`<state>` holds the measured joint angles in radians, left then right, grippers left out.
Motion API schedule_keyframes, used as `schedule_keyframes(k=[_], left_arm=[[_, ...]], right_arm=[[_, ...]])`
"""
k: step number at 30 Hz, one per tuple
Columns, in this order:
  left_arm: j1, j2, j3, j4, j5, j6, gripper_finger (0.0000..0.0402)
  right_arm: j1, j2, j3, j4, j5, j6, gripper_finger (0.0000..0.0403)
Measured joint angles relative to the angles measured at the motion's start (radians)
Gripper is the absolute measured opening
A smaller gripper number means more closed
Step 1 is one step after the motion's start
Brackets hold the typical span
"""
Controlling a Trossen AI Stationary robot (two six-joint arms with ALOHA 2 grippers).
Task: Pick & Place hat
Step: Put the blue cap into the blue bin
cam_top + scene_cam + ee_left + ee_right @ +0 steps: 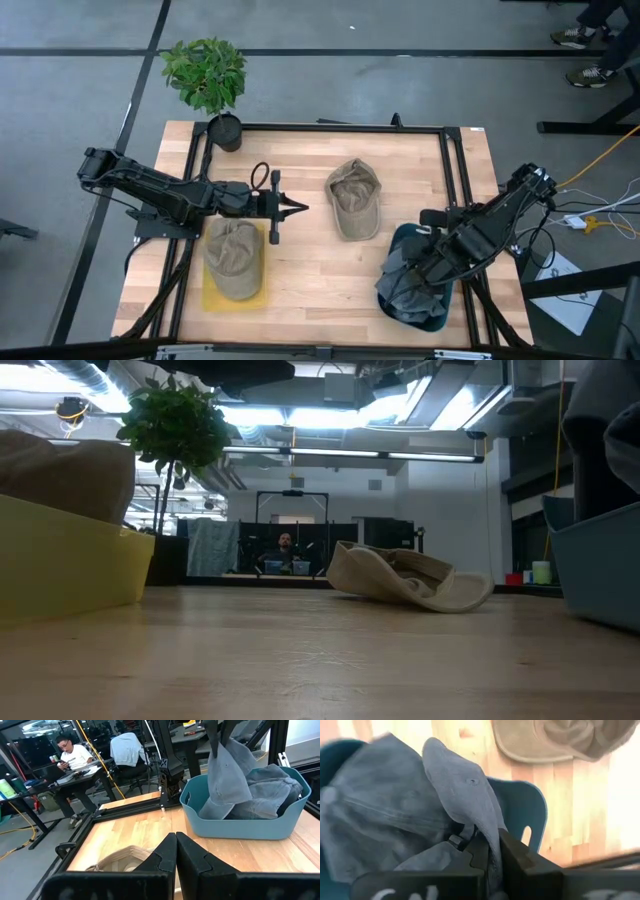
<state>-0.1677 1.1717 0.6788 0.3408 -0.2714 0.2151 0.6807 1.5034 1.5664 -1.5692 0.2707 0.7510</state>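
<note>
A grey-blue hat (226, 772) hangs over the blue bin (240, 827) at the table's right, with my right gripper (491, 854) shut on it from above. More grey-blue hats (270, 790) lie in the bin. A tan hat (354, 198) lies on the table's middle, resting with its open side up. Another tan hat (233, 258) lies on a yellow tray (222, 297) at the near left. My left gripper (292, 208) is shut and holds nothing. It hovers level left of the middle hat, pointing toward the table's right. My right gripper pinches a fold of the grey-blue hat's cloth (489, 836) between its two fingers, coming from above and pointing steeply down. The hat hangs slack below the fingers. Its lower part (215, 809) reaches down inside the bin among the other hats.
A potted plant (207, 75) stands at the table's far left corner. A black frame (450, 170) runs along the table's edges. Bare wood lies between the middle hat and the bin. A person sits at a desk (70, 757) beyond the table.
</note>
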Motion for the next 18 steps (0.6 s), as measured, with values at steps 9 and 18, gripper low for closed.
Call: schedule_keyframes(k=[9, 18], left_arm=[[0.000, 0.000, 0.000, 0.000, 0.000, 0.000, 0.0007], [0.000, 0.000, 0.000, 0.000, 0.000, -0.002, 0.0005]], right_arm=[[0.002, 0.000, -0.125, -0.002, -0.127, 0.096, 0.0030], [0.010, 0.000, -0.191, 0.235, -0.148, 0.044, 0.0028]])
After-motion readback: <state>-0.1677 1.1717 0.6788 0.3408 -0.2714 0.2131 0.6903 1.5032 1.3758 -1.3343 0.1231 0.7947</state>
